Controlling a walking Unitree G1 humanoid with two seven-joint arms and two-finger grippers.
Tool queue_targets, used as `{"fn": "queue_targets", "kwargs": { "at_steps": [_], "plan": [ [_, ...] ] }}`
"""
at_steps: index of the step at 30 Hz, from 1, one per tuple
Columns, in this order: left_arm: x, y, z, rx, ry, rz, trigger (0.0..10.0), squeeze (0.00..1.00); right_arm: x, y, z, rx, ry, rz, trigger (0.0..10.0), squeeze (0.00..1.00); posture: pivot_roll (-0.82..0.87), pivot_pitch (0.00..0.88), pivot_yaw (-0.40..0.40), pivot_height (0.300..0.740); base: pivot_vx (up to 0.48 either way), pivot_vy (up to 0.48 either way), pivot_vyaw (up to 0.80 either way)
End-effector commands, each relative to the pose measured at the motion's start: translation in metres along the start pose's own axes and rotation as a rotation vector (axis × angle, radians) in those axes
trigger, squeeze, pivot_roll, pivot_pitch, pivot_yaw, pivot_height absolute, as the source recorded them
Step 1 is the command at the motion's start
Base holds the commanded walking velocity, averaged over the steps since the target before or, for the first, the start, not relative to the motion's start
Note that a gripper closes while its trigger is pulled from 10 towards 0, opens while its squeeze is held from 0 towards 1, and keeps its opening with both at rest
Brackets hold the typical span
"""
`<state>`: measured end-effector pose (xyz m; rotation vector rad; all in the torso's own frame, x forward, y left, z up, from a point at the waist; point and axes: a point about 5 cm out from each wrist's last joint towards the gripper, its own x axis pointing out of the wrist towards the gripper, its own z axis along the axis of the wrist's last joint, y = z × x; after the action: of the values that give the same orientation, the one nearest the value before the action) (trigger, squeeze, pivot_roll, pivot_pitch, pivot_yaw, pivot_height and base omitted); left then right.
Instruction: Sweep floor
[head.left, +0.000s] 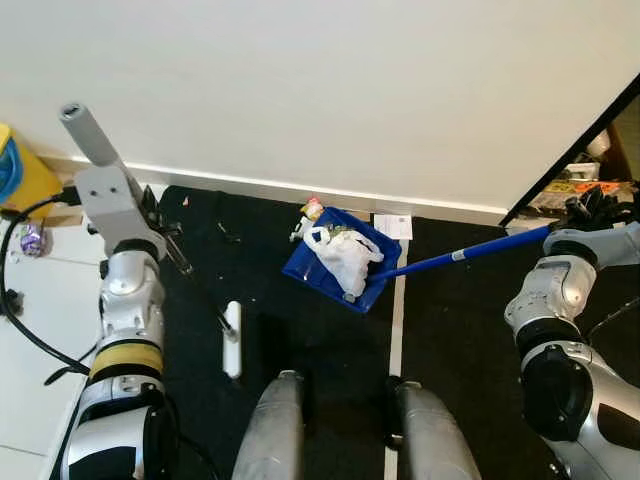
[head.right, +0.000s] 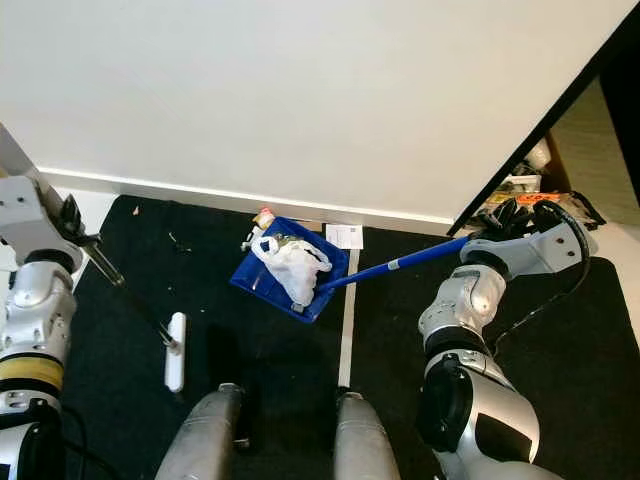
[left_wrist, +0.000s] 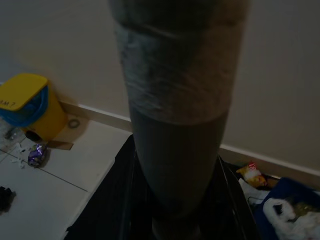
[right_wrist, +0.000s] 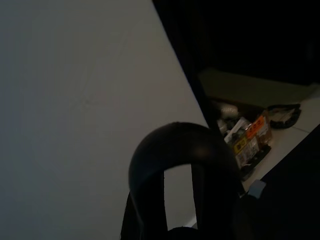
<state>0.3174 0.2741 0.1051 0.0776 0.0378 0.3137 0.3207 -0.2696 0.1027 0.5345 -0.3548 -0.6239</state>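
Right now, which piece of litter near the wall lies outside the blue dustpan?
The white paper slip, flat on the floor by the baseboard beside the blue dustpan. The white plastic bag lies inside the pan.

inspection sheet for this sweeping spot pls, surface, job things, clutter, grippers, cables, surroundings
surface: black mat with a pale seam, white tile floor on the robot's left
job's things: blue dustpan near the wall, holding a white plastic bag; its blue handle runs to the right gripper; broom head on the mat
clutter: snack wrapper beside the dustpan, paper slip, purple wrapper
grippers: left gripper on the broom stick, right at the dustpan handle's end
cables: black cable over the tile
surroundings: white wall, yellow bin
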Motion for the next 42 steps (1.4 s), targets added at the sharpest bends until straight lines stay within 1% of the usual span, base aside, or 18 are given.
{"fn": "queue_targets", "kwargs": {
  "at_steps": [1,2,3,4,5,6,9,11,13,14,16,17,18,21,24,29,33,42],
  "plan": [
    [-0.001,-0.002,-0.004,0.032,0.011,0.002,10.0,0.00,0.003,-0.004,0.005,-0.003,-0.020,-0.008,10.0,0.00,0.08,0.075,0.016,0.731,0.000,0.000,0.00],
    [-0.003,-0.006,-0.006,0.064,0.003,-0.027,10.0,0.00,0.003,-0.006,0.004,-0.043,0.001,0.018,10.0,0.00,0.07,0.077,0.019,0.731,0.000,0.000,0.00],
    [-0.003,-0.006,-0.006,0.064,0.003,-0.027,10.0,0.00,0.003,-0.006,0.004,-0.043,0.001,0.018,10.0,0.00,0.07,0.077,0.019,0.731,0.000,0.000,0.00],
    [-0.005,-0.009,-0.006,0.084,-0.016,-0.043,10.0,0.00,0.002,-0.008,0.003,-0.079,0.014,0.041,10.0,0.00,0.07,0.075,0.021,0.731,0.000,0.000,0.00],
    [-0.005,-0.009,-0.006,0.084,-0.016,-0.043,10.0,0.00,0.002,-0.008,0.003,-0.079,0.014,0.041,10.0,0.00,0.07,0.075,0.021,0.731,0.000,0.000,0.00],
    [-0.006,-0.010,-0.006,0.089,-0.027,-0.056,10.0,0.00,0.002,-0.011,0.003,-0.103,0.022,0.052,10.0,0.00,0.07,0.075,0.021,0.731,0.000,0.000,0.00],
    [-0.006,-0.011,-0.005,0.066,-0.048,-0.066,10.0,0.00,0.003,-0.016,0.006,-0.106,0.014,0.044,10.0,0.00,0.06,0.074,0.027,0.731,0.000,0.000,0.00],
    [-0.005,-0.012,-0.001,0.024,-0.080,-0.081,10.0,0.00,0.007,-0.027,0.015,-0.088,-0.018,0.008,10.0,0.00,0.04,0.071,0.036,0.731,0.000,0.000,0.00],
    [-0.005,-0.012,-0.001,0.024,-0.080,-0.081,10.0,0.00,0.007,-0.027,0.015,-0.088,-0.018,0.008,10.0,0.00,0.04,0.071,0.036,0.731,0.000,0.000,0.00],
    [-0.005,-0.013,0.000,0.016,-0.101,-0.087,10.0,0.00,0.008,-0.033,0.019,-0.091,-0.035,-0.011,10.0,0.00,0.04,0.071,0.037,0.731,0.000,0.000,0.00],
    [-0.005,-0.016,-0.002,0.010,-0.100,-0.074,10.0,0.00,0.008,-0.047,0.025,-0.104,-0.051,-0.052,10.0,0.00,0.03,0.072,0.044,0.731,0.000,0.000,0.00],
    [-0.005,-0.016,-0.002,0.010,-0.100,-0.074,10.0,0.00,0.008,-0.047,0.025,-0.104,-0.051,-0.052,10.0,0.00,0.03,0.072,0.044,0.731,0.000,0.000,0.00],
    [-0.006,-0.017,-0.004,0.006,-0.097,-0.069,10.0,0.00,0.008,-0.051,0.027,-0.111,-0.055,-0.065,10.0,0.00,0.03,0.072,0.044,0.731,0.000,0.000,0.00],
    [-0.006,-0.020,-0.008,0.044,-0.071,-0.088,10.0,0.00,0.008,-0.061,0.032,-0.140,-0.059,-0.080,10.0,0.00,0.02,0.068,0.046,0.731,0.000,0.000,0.00],
    [-0.006,-0.021,-0.010,0.060,-0.070,-0.087,10.0,0.00,0.008,-0.063,0.033,-0.156,-0.062,-0.077,10.0,0.00,0.02,0.065,0.046,0.731,0.000,0.000,0.00],
    [-0.006,-0.019,-0.011,0.055,-0.075,-0.075,10.0,0.00,0.008,-0.064,0.035,-0.168,-0.067,-0.071,10.0,0.00,0.02,0.059,0.043,0.731,0.000,0.000,0.00],
    [-0.007,-0.017,-0.012,0.027,-0.080,-0.064,10.0,0.00,0.010,-0.064,0.036,-0.175,-0.070,-0.065,10.0,0.00,0.02,0.055,0.036,0.731,0.369,0.000,0.00],
    [-0.007,-0.018,-0.014,0.009,-0.075,-0.055,10.0,0.00,0.011,-0.061,0.036,-0.178,-0.069,-0.057,10.0,0.00,0.02,0.049,0.029,0.731,0.468,0.000,0.00]
  ]
}}
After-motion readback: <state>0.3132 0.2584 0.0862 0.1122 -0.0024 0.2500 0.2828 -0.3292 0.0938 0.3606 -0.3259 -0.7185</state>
